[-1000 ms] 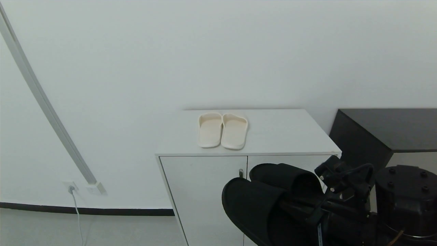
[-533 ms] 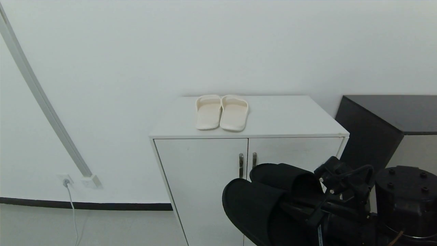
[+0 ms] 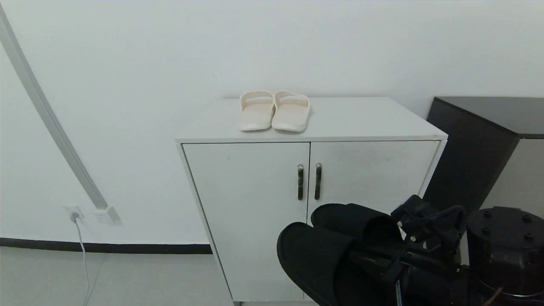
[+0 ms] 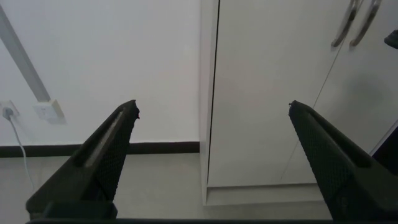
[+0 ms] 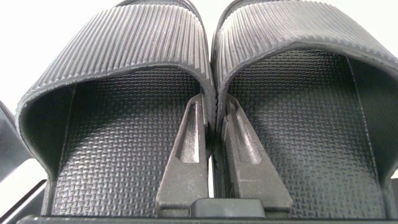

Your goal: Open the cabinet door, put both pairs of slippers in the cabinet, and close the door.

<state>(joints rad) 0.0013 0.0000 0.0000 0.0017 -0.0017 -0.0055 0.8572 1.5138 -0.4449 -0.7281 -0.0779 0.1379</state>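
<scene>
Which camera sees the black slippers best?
The right wrist view: both black slippers lie side by side up close, and the right gripper pinches their inner walls together. The head view shows them from the side, low before the white cabinet, cut off at the bottom edge.

Right arm [image 3: 429,229] sits low at the right of the head view, wrist pointing forward and toward the left. Right gripper [image 5: 213,102]: fingers [image 5: 185,168] drawn close together, one inside each of the black slippers [image 5: 118,149], pinching their adjoining inner walls. Left gripper [image 4: 212,107]: fingers spread wide, nothing between them, aimed forward.
</scene>
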